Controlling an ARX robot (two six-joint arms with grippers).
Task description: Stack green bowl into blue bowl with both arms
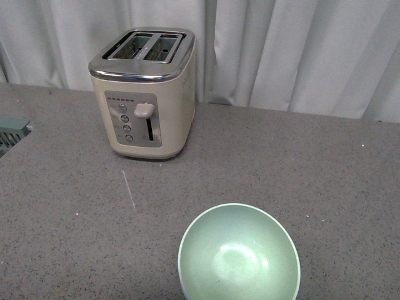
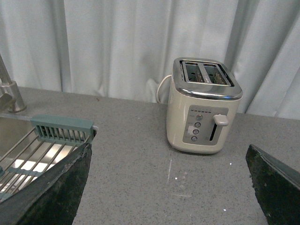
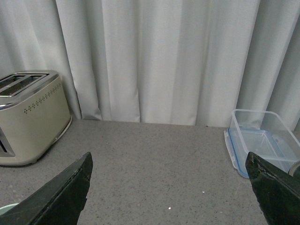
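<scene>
At the near edge of the grey speckled surface (image 1: pixel 300 175), just ahead of my body camera, sits the round pale mint-green plastic bowl (image 1: pixel 239 253), upright and seemingly nested on something bluish at its lower rim; I cannot confirm that as the blue bowl. Both wrist cameras look past it toward the cream two-slot toaster (image 1: pixel 145 94). My left hand (image 2: pixel 171 187) and right hand (image 3: pixel 168 187) both stand wide apart, empty. Judging by the green sliver in the right wrist view, that arm seems nearer.
</scene>
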